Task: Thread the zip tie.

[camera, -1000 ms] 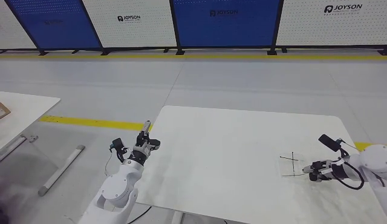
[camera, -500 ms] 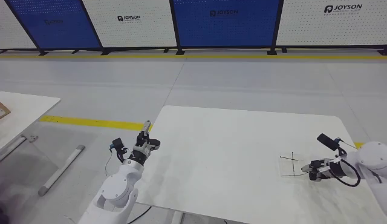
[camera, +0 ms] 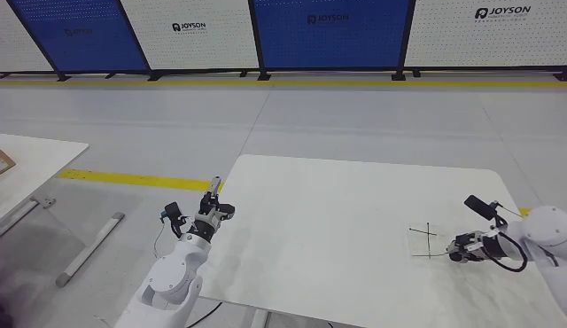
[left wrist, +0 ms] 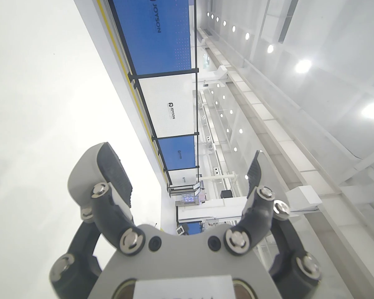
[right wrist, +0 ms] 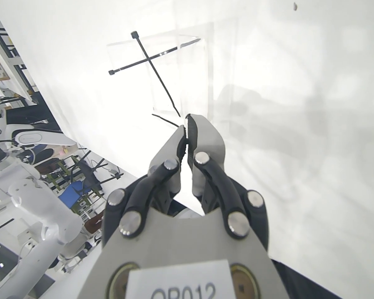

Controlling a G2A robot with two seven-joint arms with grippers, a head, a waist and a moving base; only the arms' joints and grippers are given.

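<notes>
Two black zip ties point(right wrist: 157, 74) lie crossed on a clear acrylic block point(right wrist: 195, 73) near the white table's right edge; in the top view the zip ties point(camera: 429, 233) show as a thin cross. My right gripper point(right wrist: 186, 122) sits just in front of the block, low over the table, and is shut. A thin black tail runs into its fingertips point(right wrist: 195, 127). From above, the right gripper point(camera: 452, 253) is immediately right of the cross. My left gripper point(left wrist: 182, 152) is open and holds nothing. It stands at the table's left edge point(camera: 213, 189), far from the ties.
The white table point(camera: 337, 230) is bare between the two arms. Beyond it lie grey floor, a yellow line and blue and white panel walls point(camera: 328, 18). Another white table point(camera: 35, 160) stands at far left.
The right gripper has shifted very slightly by the zip ties. The left arm has not moved.
</notes>
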